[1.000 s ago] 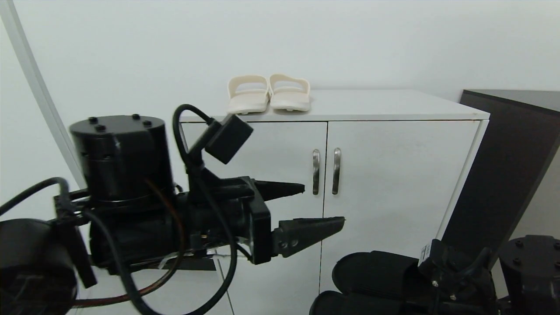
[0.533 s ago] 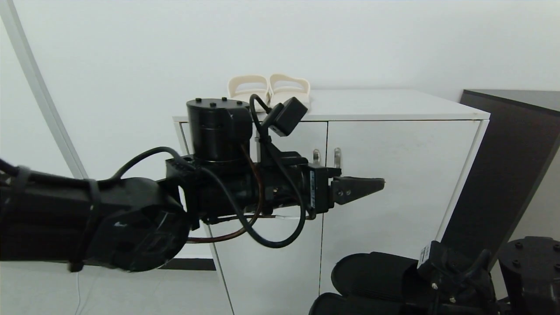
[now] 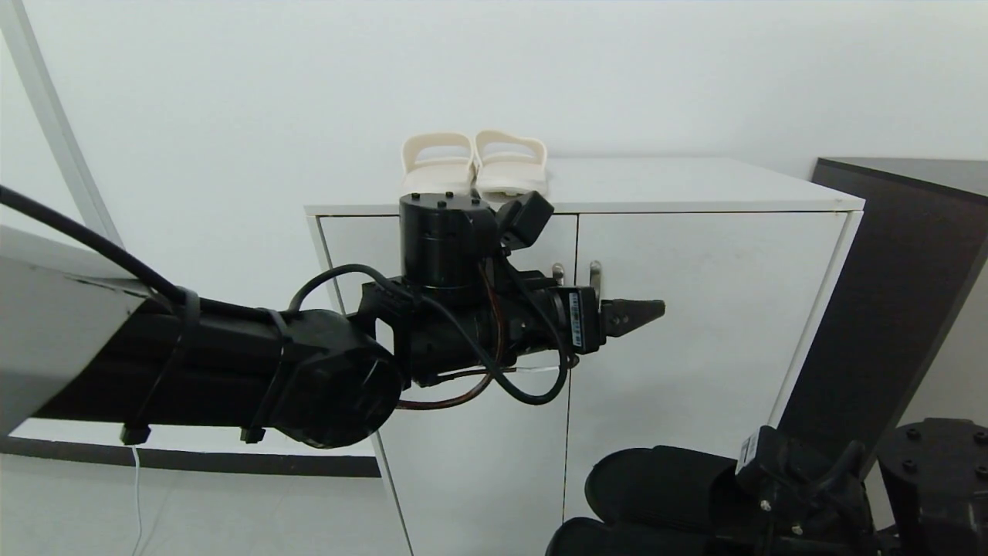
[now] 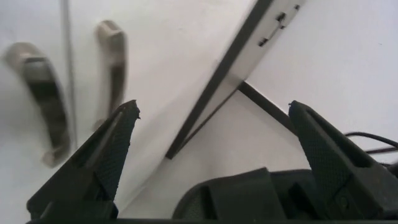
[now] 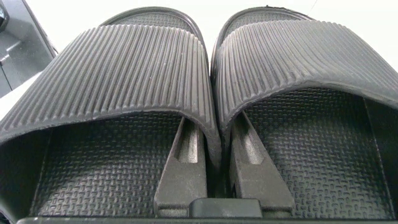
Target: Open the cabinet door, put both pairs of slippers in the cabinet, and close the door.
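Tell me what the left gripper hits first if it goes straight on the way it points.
Most likely the white front of the right cabinet door, just beside its handle. The left gripper is open and aimed at that panel; the gap can't be judged.

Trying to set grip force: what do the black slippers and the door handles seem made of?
Black slippers: likely soft rubber or foam, matte; ribbed straps and pebbled footbeds suggest moulding. Door handles: probably brushed metal, given their dull silvery sheen.
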Motion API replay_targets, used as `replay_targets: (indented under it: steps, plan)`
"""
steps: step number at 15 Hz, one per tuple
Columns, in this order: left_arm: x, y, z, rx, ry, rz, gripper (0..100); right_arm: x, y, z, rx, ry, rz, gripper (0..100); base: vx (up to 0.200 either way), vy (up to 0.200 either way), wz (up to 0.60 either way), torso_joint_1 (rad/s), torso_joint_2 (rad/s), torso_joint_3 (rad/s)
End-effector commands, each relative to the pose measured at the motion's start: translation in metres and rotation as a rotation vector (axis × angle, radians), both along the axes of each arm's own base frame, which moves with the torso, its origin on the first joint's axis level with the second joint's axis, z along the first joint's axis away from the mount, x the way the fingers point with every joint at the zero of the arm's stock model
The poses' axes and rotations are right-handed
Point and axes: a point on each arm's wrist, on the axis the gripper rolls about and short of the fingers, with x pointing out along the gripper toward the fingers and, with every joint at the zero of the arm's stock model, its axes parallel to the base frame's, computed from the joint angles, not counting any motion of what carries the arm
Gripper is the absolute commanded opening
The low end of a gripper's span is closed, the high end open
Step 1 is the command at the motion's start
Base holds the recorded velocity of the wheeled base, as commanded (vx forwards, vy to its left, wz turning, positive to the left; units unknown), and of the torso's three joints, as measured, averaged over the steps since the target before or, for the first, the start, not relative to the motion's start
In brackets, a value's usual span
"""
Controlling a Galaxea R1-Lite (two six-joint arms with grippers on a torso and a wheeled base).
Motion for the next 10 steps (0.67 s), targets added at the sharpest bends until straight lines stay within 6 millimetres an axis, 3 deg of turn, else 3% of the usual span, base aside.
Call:
replay_targets:
  steps: [1, 10]
  plan:
    - [0.001, 0.002, -0.001, 0.001, 0.001, 0.009, 100, 0.000, 0.000, 0.000, 0.000, -0.001, 0.000, 0, 0.000, 0.000, 0.00, 0.000, 0.00, 0.000]
    - [0.022, 0.003, -0.010, 0.011, 0.006, 0.067, 100, 0.000, -0.001, 0.001, 0.004, -0.006, -0.004, 0, 0.000, 0.000, 0.00, 0.000, 0.00, 0.000]
